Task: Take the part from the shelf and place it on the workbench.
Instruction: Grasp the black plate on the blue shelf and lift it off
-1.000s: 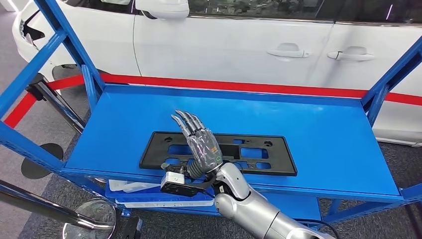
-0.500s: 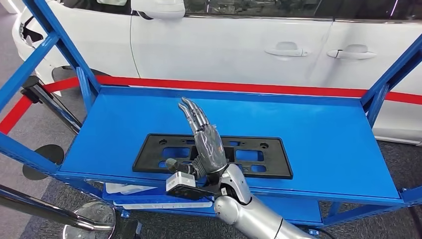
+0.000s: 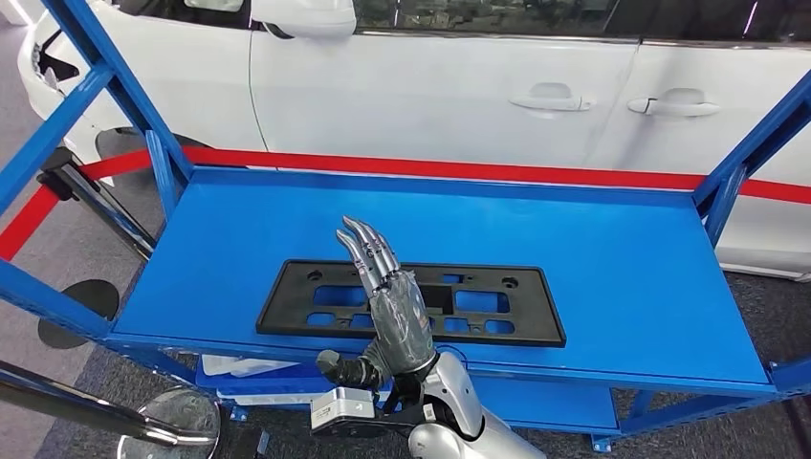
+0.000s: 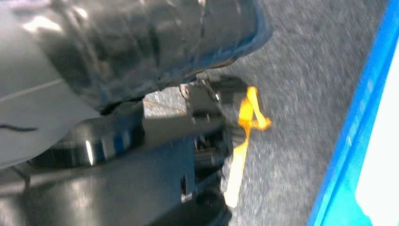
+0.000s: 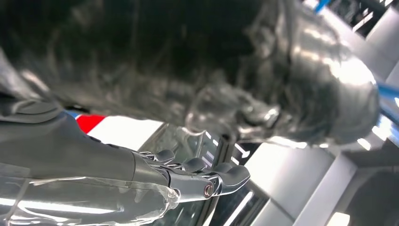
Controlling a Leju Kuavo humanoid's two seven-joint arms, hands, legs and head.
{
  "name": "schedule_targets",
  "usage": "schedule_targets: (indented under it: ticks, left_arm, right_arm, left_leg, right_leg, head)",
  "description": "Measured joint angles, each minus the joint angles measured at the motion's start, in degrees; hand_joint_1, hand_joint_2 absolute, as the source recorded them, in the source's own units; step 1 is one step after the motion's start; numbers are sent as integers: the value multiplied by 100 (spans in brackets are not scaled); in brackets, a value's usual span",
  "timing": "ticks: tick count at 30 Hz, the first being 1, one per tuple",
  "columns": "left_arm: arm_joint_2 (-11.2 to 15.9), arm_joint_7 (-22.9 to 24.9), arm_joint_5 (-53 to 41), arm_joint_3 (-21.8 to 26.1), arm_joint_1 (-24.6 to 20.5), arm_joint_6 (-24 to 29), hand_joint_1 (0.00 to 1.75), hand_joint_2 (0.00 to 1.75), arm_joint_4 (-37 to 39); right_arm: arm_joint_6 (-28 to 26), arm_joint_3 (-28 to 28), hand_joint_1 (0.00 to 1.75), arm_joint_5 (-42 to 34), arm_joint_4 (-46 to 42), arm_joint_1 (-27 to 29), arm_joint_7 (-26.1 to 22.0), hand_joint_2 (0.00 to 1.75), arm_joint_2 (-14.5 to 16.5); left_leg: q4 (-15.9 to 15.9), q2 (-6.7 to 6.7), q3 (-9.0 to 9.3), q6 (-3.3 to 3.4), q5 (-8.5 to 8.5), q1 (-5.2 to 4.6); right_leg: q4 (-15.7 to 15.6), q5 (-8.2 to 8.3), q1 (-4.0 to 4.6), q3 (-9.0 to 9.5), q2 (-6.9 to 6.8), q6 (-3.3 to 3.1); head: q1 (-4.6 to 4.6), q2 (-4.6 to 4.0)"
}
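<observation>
One black part point(image 3: 411, 301) lying flat near the front edge of the blue shelf point(image 3: 622, 258), within easy reach, with the right hand point(image 3: 394, 311) raised over its middle, fingers straight and apart, grasping nothing.

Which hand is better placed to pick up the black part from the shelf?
Probably the right. The right hand is raised over the near edge of the black part on the blue shelf, fingers apart, holding nothing. The left wrist view looks at the grey floor.
</observation>
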Motion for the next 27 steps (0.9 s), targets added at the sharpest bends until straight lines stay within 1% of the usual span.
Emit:
schedule_targets:
  ticks: [1, 2, 3, 5, 6, 7, 8, 9, 10, 11, 12, 13, 15, 16, 17, 18, 20, 21, 22, 23, 24, 25, 26, 27]
  left_arm:
    - [1, 2, 0, 0, 3, 11, 0, 0, 1]
    - [1, 4, 1, 0, 3, 22, 0, 0, 1]
    - [1, 5, 1, 0, -1, 31, 0, 0, 1]
    - [-1, 9, 0, 0, -7, 34, 0, 0, 1]
    - [-1, 11, 0, 0, -6, 35, 0, 0, 1]
    - [-1, 14, 0, 0, -2, 37, 0, 0, 2]
    - [-1, 15, 0, 0, 1, 37, 0, 0, 2]
    - [-2, 16, -1, 0, 2, 37, 0, 0, 2]
    - [-2, 16, -2, 0, 3, 35, 0, 0, 2]
    - [-3, 15, -3, 0, -1, 34, 0, 0, 1]
    - [-3, 14, -5, 0, -4, 32, 0, 0, 1]
    - [-3, 14, -7, 0, -6, 30, 0, 0, 2]
    - [-3, 13, -9, 0, -7, 30, 0, 0, 3]
    - [-3, 14, -10, 0, -6, 30, 0, 0, 3]
    - [-3, 14, -12, 0, -8, 29, 0, 0, 3]
    - [-3, 14, -14, 0, -9, 29, 0, 0, 2]
    - [-3, 15, -17, 0, -6, 30, 0, 0, 2]
    - [-3, 19, -17, 0, -1, 31, 0, 0, 2]
    - [-3, 25, -17, -1, 3, 31, 0, 0, 2]
    - [-3, 32, -19, -1, 4, 31, 0, 0, 2]
    - [-3, 41, -26, -2, 3, 30, 0, 0, 2]
    - [-3, 48, -34, -2, 0, 29, 0, 0, 2]
    - [-3, 56, -43, -3, -6, 28, 0, 0, 2]
    - [-3, 61, -50, -5, -11, 26, 0, 0, 2]
  right_arm:
    - [44, 9, 0, 11, -37, 20, 9, 0, -11]
    - [79, 19, 0, 21, -72, 35, 15, 0, -23]
    - [101, 29, 0, 27, -103, 49, 19, 44, -36]
    - [131, 51, 0, 31, -141, 85, 25, 131, -68]
    - [152, 63, 0, 36, -149, 110, 30, 175, -85]
    - [185, 79, 0, 49, -152, 132, 37, 175, -104]
    - [229, 99, 0, 74, -154, 146, 46, 175, -120]
    - [281, 123, 0, 112, -154, 152, 62, 175, -133]
    - [333, 147, 0, 154, -153, 153, 77, 175, -141]
    - [384, 172, 0, 193, -153, 153, 91, 175, -145]
    - [425, 198, 0, 225, -152, 156, 101, 175, -147]
    - [453, 229, 0, 247, -151, 162, 103, 175, -153]
    - [479, 287, 0, 281, -150, 177, 103, 175, -167]
    - [479, 309, 0, 293, -150, 182, 103, 175, -172]
    - [479, 326, 0, 302, -150, 184, 102, 175, -174]
    - [481, 345, 0, 305, -150, 184, 102, 175, -174]
    - [518, 397, 0, 309, -146, 184, 103, 175, -181]
    - [556, 428, 0, 316, -140, 186, 104, 175, -186]
    - [605, 459, 0, 334, -129, 187, 111, 175, -192]
    - [655, 491, 0, 363, -115, 188, 124, 175, -196]
    - [703, 525, 0, 397, -97, 189, 138, 175, -199]
    - [747, 560, 0, 436, -79, 188, 152, 175, -202]
    - [780, 596, 0, 474, -59, 188, 163, 175, -203]
    - [809, 633, 0, 505, -39, 187, 170, 175, -205]
  left_leg:
    - [-34, 3, 25, 27, 16, 15]
    - [-70, 9, 50, 58, 32, 31]
    - [-97, 14, 73, 87, 44, 46]
    - [-96, 20, 83, 120, 38, 41]
    - [-90, 20, 83, 128, 33, 40]
    - [-83, 19, 85, 130, 25, 40]
    - [-74, 16, 89, 126, 16, 41]
    - [-58, 11, 95, 117, 2, 42]
    - [-36, 6, 100, 101, -17, 44]
    - [-3, 1, 93, 77, -40, 35]
    - [22, -2, 80, 50, -57, 29]
    - [37, -4, 67, 22, -66, 21]
    - [34, -4, 56, -30, -66, 21]
    - [58, -1, 48, -57, -91, 26]
    - [150, 3, 12, -84, -162, 32]
    - [353, 6, -75, -110, -289, 38]
    - [1060, 11, -396, -151, -637, 50]
    - [1402, 11, -559, -165, -763, 55]
    - [1594, 11, -659, -172, -793, 59]
    - [1560, 11, -653, -173, -708, 61]
    - [1310, 11, -541, -166, -531, 63]
    - [919, 12, -360, -152, -320, 64]
    - [528, 10, -172, -136, -173, 57]
    - [236, 7, -33, -115, -82, 46]
  right_leg:
    - [33, -30, 2, -8, -6, 27]
    - [148, -112, 4, -51, -12, 51]
    - [380, -252, 3, -150, -18, 74]
    - [1076, -588, -7, -475, -22, 102]
    - [1380, -688, -13, -627, -23, 114]
    - [1510, -682, -22, -700, -23, 124]
    - [1432, -574, -34, -671, -24, 130]
    - [1145, -383, -47, -534, -26, 131]
    - [754, -206, -58, -346, -28, 125]
    - [409, -88, -56, -175, -29, 113]
    - [174, -27, -52, -58, -26, 95]
    - [74, -30, -41, -12, -19, 73]
    - [59, -22, -29, -11, -8, 20]
    - [44, -11, -34, -7, -8, -8]
    - [30, -2, -43, 0, -13, -39]
    - [16, 5, -55, 6, -22, -69]
    - [12, 2, -49, 9, -36, -106]
    - [13, 0, -43, 9, -40, -114]
    - [13, -2, -39, 10, -41, -116]
    - [13, -2, -38, 13, -38, -116]
    - [14, -4, -38, 19, -33, -114]
    - [14, -7, -38, 26, -28, -109]
    - [17, -12, -28, 28, -24, -98]
    - [19, -14, -20, 25, -21, -81]
  head:
    - [2, 0]
    - [9, 0]
    - [15, 0]
    - [26, 0]
    - [27, 0]
    - [27, 0]
    - [26, 0]
    - [27, 0]
    - [27, 0]
    - [27, 0]
    - [26, 0]
    - [22, 0]
    - [21, 0]
    - [21, 0]
    - [15, 0]
    - [8, 0]
    - [-4, 0]
    - [-4, 0]
    - [-3, 0]
    - [-4, 0]
    - [-4, 0]
    - [-5, 0]
    - [-4, 0]
    - [-2, 0]
